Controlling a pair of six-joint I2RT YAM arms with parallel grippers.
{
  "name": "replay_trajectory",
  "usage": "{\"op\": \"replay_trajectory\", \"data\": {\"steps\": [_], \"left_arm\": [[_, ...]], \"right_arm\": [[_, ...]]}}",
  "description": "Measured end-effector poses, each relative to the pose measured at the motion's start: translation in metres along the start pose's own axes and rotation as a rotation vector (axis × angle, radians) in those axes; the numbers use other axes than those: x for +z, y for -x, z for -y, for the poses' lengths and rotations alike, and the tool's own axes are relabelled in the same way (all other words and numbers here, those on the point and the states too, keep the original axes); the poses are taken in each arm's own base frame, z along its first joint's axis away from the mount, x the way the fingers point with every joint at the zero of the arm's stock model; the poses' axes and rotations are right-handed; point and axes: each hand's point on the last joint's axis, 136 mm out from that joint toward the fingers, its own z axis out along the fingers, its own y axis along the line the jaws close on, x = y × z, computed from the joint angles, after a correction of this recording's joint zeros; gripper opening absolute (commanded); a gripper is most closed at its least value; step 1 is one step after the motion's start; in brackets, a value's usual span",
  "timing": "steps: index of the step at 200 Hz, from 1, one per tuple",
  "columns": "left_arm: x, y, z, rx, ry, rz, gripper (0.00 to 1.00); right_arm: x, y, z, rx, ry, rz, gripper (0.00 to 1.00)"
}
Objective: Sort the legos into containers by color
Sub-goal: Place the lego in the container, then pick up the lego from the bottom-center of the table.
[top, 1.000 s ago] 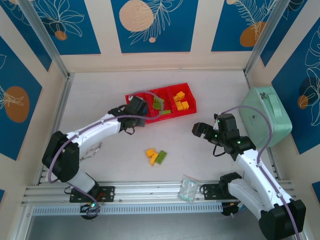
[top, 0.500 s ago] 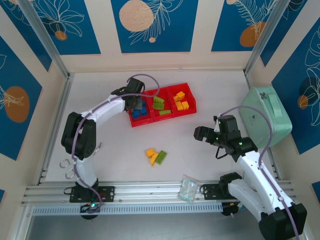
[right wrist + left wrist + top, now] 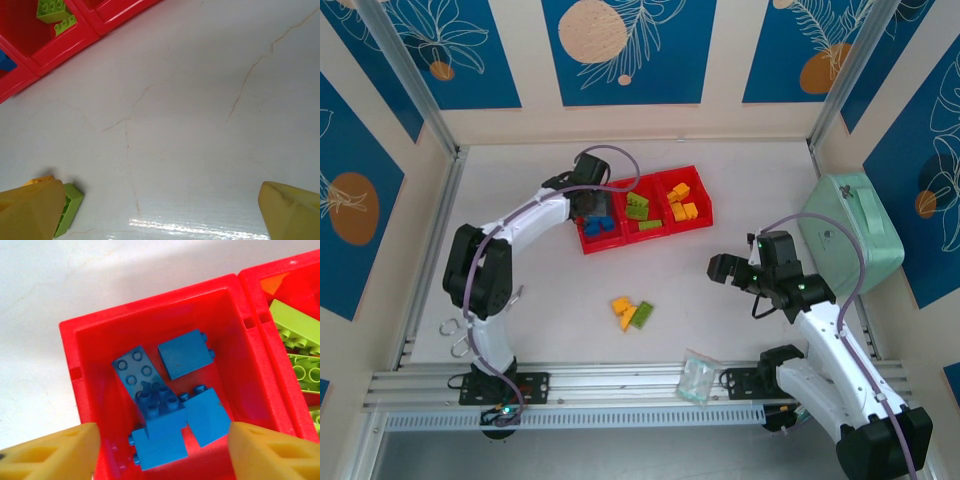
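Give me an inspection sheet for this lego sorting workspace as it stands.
Surface: white table, faint cracks.
Job's things: red three-compartment plastic tray holds blue bricks, lime green bricks, orange bricks separately; loose pile of orange and green bricks lies mid-table.
Clutter: clear plastic bag, mint green handled case.
Grippers: left pincer open over blue bricks; right pincer open, empty.
Cables: purple cable loops above left arm.
Surroundings: blue patterned wall panels.

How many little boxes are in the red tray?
3, side by side in the red tray: the left compartment holds blue bricks, the middle compartment green bricks, the right compartment orange bricks. None look hidden.
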Motion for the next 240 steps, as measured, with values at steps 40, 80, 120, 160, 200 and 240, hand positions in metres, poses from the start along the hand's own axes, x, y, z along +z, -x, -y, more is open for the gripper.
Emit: {"op": "replay_trajectory", "data": {"steps": [40, 80, 120, 160, 200, 240], "left_arm": [[-0.053, -0.004, -0.014, -0.018, -0.037, 0.073, 0.99], [-0.113, -0.034, -0.044, -0.062, -0.060, 0.143, 0.99], [-0.148, -0.073, -0.059, -0.065, -0.115, 0.137, 0.99], [-0.192, -0.106, -0.074, -0.073, -0.178, 0.151, 0.99], [-0.221, -0.129, -0.091, -0.078, -0.186, 0.168, 0.99], [-0.239, -0.151, -0.105, -0.088, -0.216, 0.241, 0.99]], "right_arm": [[0.001, -0.008, -0.026, -0.030, 0.104, -0.062, 0.99], [0.012, -0.017, -0.078, -0.208, 0.167, -0.173, 0.99], [0.035, -0.018, -0.141, -0.415, 0.140, -0.261, 0.99], [0.074, -0.043, -0.190, -0.498, 0.120, -0.370, 0.99], [0.113, -0.091, -0.194, -0.509, 0.055, -0.527, 0.94], [0.137, -0.123, -0.214, -0.587, -0.032, -0.585, 0.90]]}}
